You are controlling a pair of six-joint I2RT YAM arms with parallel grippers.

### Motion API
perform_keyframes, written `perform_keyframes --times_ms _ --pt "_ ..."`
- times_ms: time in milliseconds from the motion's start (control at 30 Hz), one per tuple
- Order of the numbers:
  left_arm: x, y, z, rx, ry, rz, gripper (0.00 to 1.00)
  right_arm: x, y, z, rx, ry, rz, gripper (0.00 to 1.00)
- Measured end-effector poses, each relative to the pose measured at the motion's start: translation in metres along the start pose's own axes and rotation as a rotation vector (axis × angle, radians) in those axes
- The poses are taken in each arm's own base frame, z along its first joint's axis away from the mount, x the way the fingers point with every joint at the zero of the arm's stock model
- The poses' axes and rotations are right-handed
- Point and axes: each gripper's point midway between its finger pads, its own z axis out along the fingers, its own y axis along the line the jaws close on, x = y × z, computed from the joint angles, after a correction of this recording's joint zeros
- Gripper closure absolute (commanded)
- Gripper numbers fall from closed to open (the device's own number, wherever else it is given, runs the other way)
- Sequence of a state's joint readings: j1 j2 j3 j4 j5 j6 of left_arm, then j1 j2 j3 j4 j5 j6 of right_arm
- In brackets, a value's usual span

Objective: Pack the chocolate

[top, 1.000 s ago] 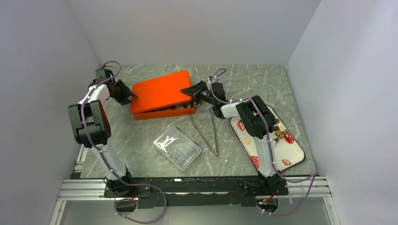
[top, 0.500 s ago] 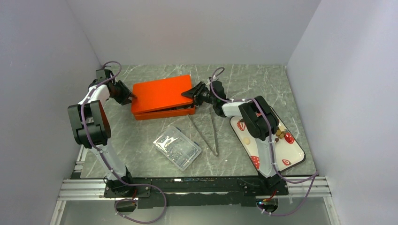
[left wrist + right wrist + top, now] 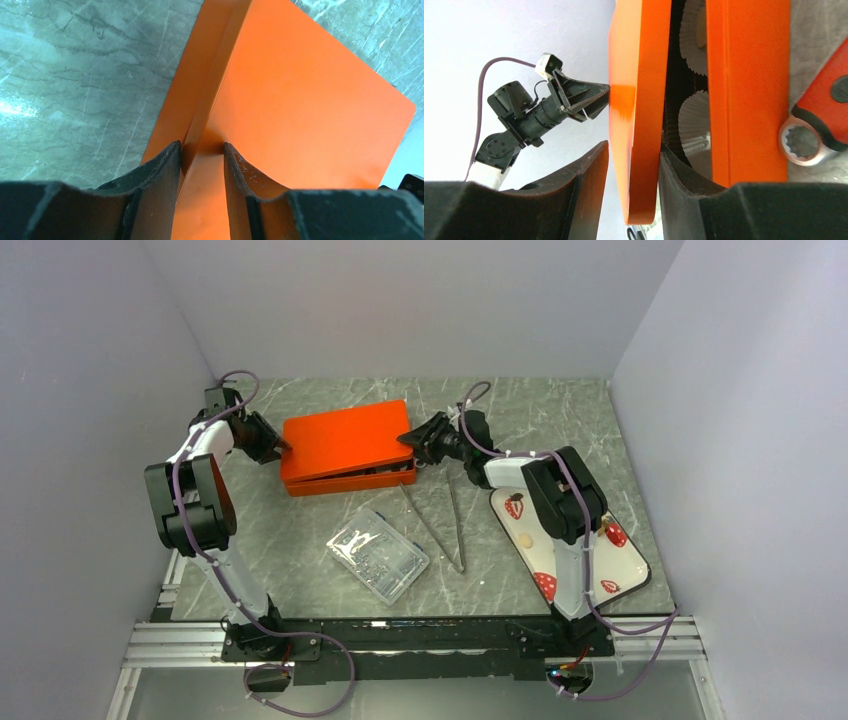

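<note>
An orange box stands at the back of the table, its lid raised a little at the right. My left gripper is part open around the lid's left edge. My right gripper straddles the lid's right edge: the inner finger touches its underside, the outer finger stands apart. White paper cups show inside the box. One cream chocolate lies on the strawberry-print tray. The other pieces are hidden behind my right arm.
Metal tongs lie between the box and the tray. A clear plastic case lies in front of the box. A metal ring with a red handle lies by the box's side. Walls close in on three sides.
The lid's raised right end has come down somewhat. My right arm's elbow has swung to the right and now covers the brown pieces on the tray. The left arm has not moved.
</note>
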State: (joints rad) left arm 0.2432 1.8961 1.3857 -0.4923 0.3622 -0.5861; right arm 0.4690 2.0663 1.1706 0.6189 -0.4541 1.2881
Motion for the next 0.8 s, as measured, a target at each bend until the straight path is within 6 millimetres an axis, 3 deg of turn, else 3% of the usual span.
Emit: perform_keyframes --times_ms 333,800 --pt "0.002 -0.003 0.001 -0.006 -0.001 0.014 0.61 -0.011 -0.020 -0.019 0.048 -0.026 0.009 0.57" --pt "0.004 -0.005 0.002 -0.010 0.002 0.041 0.61 -0.017 -0.016 -0.037 0.094 -0.040 -0.077 0.57"
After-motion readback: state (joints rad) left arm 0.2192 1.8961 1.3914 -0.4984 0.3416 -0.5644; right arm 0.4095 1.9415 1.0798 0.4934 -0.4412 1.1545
